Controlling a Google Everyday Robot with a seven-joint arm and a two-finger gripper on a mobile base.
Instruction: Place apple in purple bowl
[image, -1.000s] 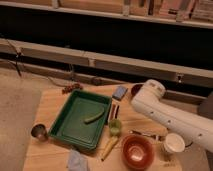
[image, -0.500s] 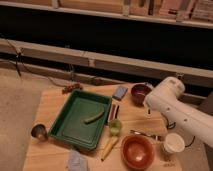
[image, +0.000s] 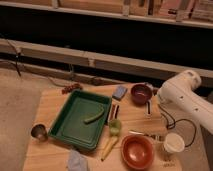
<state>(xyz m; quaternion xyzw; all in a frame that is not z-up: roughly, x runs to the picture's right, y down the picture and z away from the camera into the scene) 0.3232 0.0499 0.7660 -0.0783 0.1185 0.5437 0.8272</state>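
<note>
White arm (image: 186, 95) holds its jaws just right of purple bowl (image: 141, 93).

Two bowls (image: 141, 93) (image: 136, 151), three cups (image: 38, 132) (image: 174, 143), one tray (image: 75, 124) — one arm (image: 187, 96)

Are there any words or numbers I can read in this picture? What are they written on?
No text here can be read.
Dark marks on the table by the white cup: too blurred to read.
Purple bowl, green tray, orange-red bowl: no lettering shows.
Gripper, just right of the purple bowl: no legible label.
</note>
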